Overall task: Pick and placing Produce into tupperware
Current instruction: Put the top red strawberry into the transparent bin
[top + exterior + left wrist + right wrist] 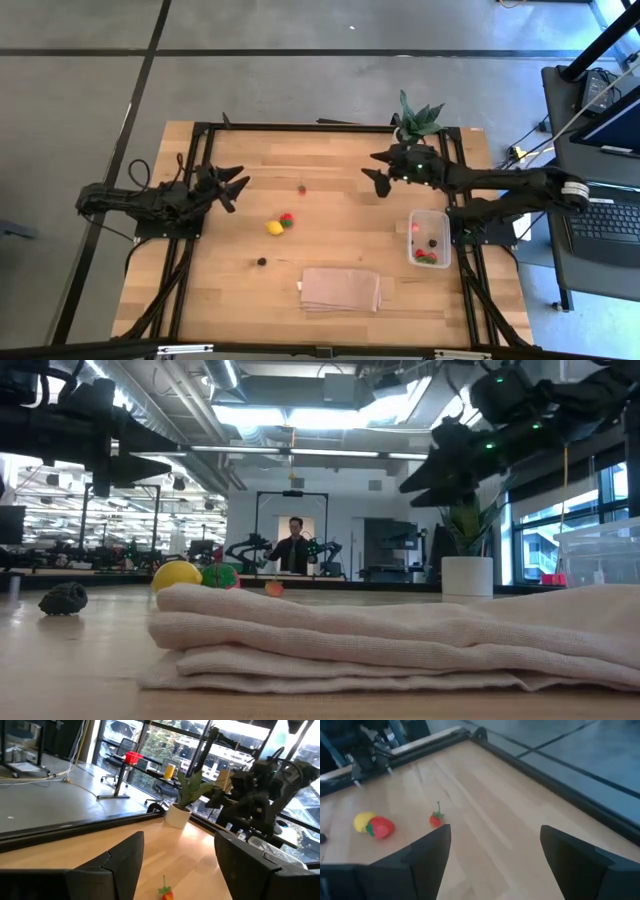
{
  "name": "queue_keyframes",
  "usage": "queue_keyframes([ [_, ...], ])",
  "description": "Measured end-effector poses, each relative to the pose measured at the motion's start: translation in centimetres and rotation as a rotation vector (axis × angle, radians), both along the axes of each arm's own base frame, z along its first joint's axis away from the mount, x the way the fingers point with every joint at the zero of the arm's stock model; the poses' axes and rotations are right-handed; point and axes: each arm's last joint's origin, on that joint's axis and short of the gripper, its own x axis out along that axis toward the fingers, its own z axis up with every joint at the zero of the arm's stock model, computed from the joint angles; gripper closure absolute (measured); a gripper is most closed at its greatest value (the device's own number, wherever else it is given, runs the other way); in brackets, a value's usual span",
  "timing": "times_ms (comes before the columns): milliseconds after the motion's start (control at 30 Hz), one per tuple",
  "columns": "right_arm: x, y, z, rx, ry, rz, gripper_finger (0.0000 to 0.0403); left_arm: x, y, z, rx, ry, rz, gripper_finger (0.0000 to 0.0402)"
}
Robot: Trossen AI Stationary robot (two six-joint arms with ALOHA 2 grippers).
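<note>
A wooden table (pixel 340 215) was seen from above, with a folded cloth (pixel 341 289) laid near its front edge. The left gripper (pixel 238 186) was held above the left side, its fingers spread and empty; the right gripper (pixel 380 172) was raised near a potted plant (pixel 418 120), likewise spread and empty. A clear container (pixel 429 238) at the right held what appeared to be red and dark pieces. A yellow fruit (pixel 274 227) and strawberry (pixel 287 220) were touching mid-table, a small red piece (pixel 302 188) and a dark berry (pixel 262 261) well apart.

no readable text, labels, numbers or signs anywhere
</note>
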Motion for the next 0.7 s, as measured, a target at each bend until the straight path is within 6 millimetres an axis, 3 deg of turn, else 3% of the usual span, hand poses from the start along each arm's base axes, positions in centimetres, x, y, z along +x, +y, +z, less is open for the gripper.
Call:
queue_keyframes([
  [233, -3.5, 0.3, 1.5, -0.033, -0.113, -0.025, 0.0095, 1.0, 0.5, 1.5, 0.007, 0.032, -0.002, 0.0168],
  [500, -5.1, 0.5, 3.2, -0.071, -0.196, -0.046, 0.0095, 4.6, 1.3, 5.0, 0.109, 0.308, -0.022, 0.0168],
  [700, -5.3, 0.8, 3.5, -0.055, -0.225, 0.018, 0.0095, 7.5, 2.6, 6.0, -0.198, 0.354, -0.021, 0.0168],
])
